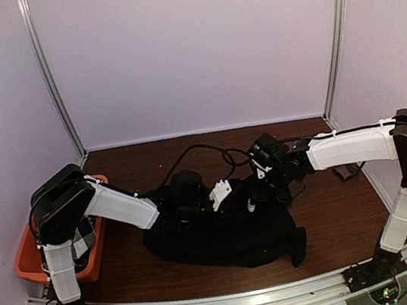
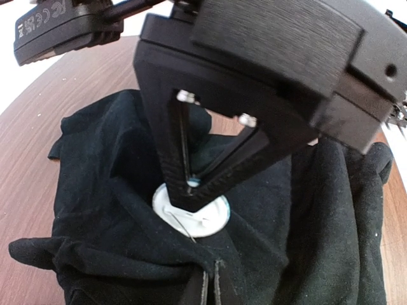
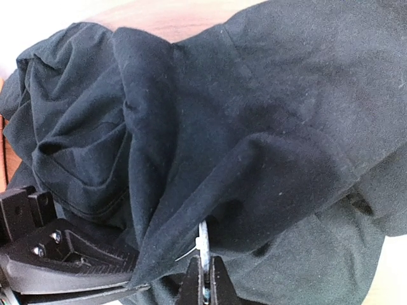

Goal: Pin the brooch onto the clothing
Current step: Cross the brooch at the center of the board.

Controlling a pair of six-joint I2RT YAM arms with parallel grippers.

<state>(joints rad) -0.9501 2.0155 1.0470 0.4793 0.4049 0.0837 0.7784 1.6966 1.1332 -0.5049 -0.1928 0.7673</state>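
Note:
The clothing point(image 1: 223, 234) is a black T-shirt bunched in a heap on the brown table point(image 1: 336, 217). The brooch point(image 2: 202, 219) is a round white badge seen from its back, its wire pin swung out toward a raised fold of the shirt. My right gripper point(image 2: 191, 194) is shut on the brooch's rim and holds it edge-on point(image 3: 203, 244) against the cloth. My left gripper point(image 2: 211, 289) is shut on that fold just below the brooch. From above, both grippers meet over the shirt's middle, and the brooch point(image 1: 251, 205) shows as a small white spot.
An orange bin point(image 1: 28, 259) holding a black-and-white checked cloth point(image 1: 86, 235) sits at the table's left edge beside the left arm. Black cables point(image 1: 203, 152) loop across the back of the table. White walls enclose three sides.

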